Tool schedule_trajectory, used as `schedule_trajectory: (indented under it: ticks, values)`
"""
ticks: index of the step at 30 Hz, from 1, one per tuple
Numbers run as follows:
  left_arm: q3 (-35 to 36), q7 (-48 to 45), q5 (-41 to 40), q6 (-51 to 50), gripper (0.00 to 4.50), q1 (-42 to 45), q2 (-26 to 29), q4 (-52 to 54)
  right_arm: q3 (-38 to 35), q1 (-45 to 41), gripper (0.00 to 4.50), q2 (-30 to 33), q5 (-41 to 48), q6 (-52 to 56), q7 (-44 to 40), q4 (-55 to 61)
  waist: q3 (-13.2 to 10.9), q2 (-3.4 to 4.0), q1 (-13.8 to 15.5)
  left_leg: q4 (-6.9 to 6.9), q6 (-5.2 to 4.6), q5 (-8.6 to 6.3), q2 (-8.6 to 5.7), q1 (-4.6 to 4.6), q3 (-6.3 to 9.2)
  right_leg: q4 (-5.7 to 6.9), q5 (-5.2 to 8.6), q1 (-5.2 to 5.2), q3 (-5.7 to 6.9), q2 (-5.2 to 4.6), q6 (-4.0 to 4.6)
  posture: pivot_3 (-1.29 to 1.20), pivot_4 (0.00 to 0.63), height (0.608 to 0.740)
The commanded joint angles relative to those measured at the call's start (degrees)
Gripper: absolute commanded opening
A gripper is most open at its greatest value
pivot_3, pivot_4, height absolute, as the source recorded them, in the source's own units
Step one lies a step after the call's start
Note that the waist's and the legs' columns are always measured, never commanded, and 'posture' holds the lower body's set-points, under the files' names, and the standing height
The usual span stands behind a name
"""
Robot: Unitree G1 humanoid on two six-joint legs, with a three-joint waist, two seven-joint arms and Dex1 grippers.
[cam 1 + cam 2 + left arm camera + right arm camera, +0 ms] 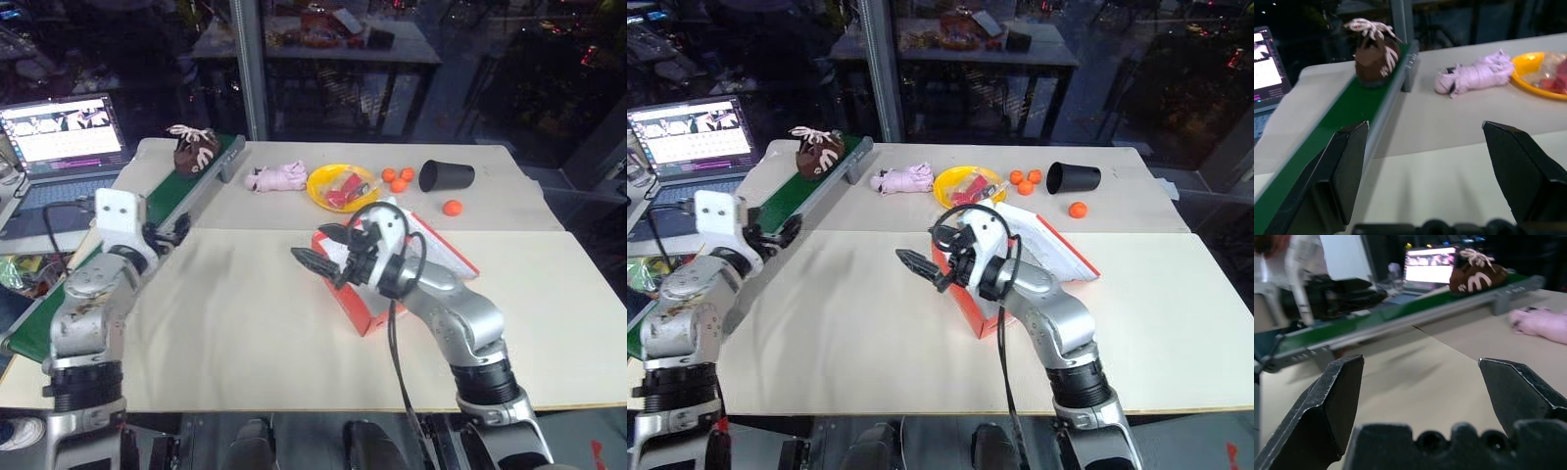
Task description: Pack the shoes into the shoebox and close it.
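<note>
A dark brown shoe (196,149) with pale laces sits on the far end of a green conveyor belt (186,191) that runs along the left edge of the pale worktop (245,323). The red-orange shoebox (367,311) lies to the right of the belt, near the middle of the worktop, with its lid (441,247) swung open behind it.

The right claw (315,249) hangs above the worktop just left of the shoebox, between the box and the belt, its two black fingers spread wide and holding nothing. The left claw (1425,161) is beside the belt's near half, pointing along it toward the shoe, its fingers also spread wide and empty.

Beyond the shoebox, away from the robot, are a pale pink cloth bundle (277,177), a yellow bowl (342,187), several small orange balls (398,179) and a black cup (446,175) on its side. An open laptop (61,132) stands left of the belt.
</note>
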State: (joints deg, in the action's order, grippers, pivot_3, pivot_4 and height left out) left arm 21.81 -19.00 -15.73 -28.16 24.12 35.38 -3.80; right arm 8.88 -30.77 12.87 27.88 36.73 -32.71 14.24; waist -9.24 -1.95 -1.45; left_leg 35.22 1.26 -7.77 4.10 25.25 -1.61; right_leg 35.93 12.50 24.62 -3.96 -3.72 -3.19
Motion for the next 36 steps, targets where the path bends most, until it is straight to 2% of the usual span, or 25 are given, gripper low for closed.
schedule_trajectory:
  ticks: [1,7,13,21,36]
  values:
    - [2.9,-4.4,1.1,9.0,3.98,1.1,5.1,-7.9,0.9,-2.6,4.47,-1.0,-0.6,-2.9,-1.9,-0.9,0.0,0.0,0.0,0.0,0.0,0.0,0.0,0.0,0.0,0.01,0.01,0.0,0.0,0.0,0.01,0.0,0.15,0.74]
    - [3.1,-11.0,0.3,18.0,3.98,3.9,9.0,-23.1,1.7,-3.2,4.47,-2.1,-2.1,-3.9,-2.2,-1.6,0.0,-0.1,0.6,-0.08,0.18,-0.1,0.0,0.04,-0.01,0.0,-0.1,0.06,0.03,-0.03,0.34,0.0,0.15,0.74]
    - [1.2,-16.8,0.8,25.0,3.98,8.0,9.4,-36.4,1.0,-2.6,4.47,-2.0,-2.9,-4.3,-1.7,-0.8,0.0,-0.31,0.6,-0.1,0.25,-0.08,0.03,0.16,-0.03,0.04,-0.13,0.19,0.06,-0.03,0.4,0.0,0.15,0.74]
    - [0.1,-18.4,1.3,29.2,3.98,10.5,8.8,-43.4,0.9,-1.5,4.47,-0.3,-4.8,-4.1,-0.8,0.8,0.0,-0.39,0.6,-0.14,0.1,0.03,0.09,0.33,-0.06,0.15,-0.16,0.44,0.06,0.02,0.48,0.0,0.15,0.74]
    - [-0.2,-14.0,2.4,32.2,3.98,15.3,7.9,-54.9,-0.5,-1.9,4.47,3.1,-4.6,-2.1,-0.3,2.4,0.0,-0.42,0.8,-0.11,0.14,0.06,0.29,0.32,-0.08,0.18,-0.19,0.45,0.06,0.23,0.54,0.0,0.15,0.74]
